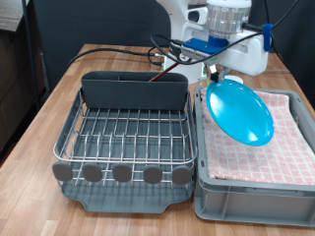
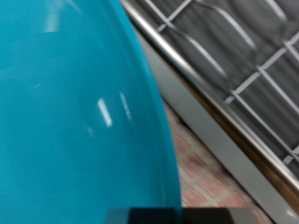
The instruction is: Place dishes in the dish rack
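Overhead, the hand (image 1: 220, 71) grips one tilted plate (image 1: 239, 110) above one towel-lined crate (image 1: 258, 187).

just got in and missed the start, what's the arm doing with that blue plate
The arm's tool holds the plate by its top edge, tilted in the air above the towel-lined crate on the exterior view's right. The rack on the left has no dishes on its wire grid. The wrist view shows the plate filling most of the frame, with the rack's wires beside it.

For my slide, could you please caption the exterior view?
Gripper lifts blue plate tilted above towel-lined crate, beside wire dish rack.
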### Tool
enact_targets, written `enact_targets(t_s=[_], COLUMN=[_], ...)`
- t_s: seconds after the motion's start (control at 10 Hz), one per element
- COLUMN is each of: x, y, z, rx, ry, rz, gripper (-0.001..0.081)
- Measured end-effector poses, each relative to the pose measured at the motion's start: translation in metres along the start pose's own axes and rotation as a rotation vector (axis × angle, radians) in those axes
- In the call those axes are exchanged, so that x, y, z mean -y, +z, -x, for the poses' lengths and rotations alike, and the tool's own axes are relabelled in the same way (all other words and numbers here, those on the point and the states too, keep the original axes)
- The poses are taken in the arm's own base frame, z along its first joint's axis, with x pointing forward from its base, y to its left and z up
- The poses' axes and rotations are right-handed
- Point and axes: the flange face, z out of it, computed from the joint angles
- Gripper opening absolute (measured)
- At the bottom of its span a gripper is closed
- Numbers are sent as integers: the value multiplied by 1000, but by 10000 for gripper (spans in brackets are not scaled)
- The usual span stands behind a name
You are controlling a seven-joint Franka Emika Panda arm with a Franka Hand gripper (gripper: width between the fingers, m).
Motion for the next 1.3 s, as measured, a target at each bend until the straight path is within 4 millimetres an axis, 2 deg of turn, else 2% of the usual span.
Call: enact_targets(t_s=[0.1,0.4,0.6,0.8,1.0,1.2,1.3], x=[0,-3,-6,-4,6,17,24], y=[-6,-5,-21,-46,-63,-69,-67], z=[-4,-3,-11,-34,-66,-96,-103], rx=[-10,-21,-79,-174,-321,-366,-360], ry=[3,98,179,228,190,100,65], rz=[36,74,199,310,322,321,333], gripper=[13,13,13,13,13,13,13])
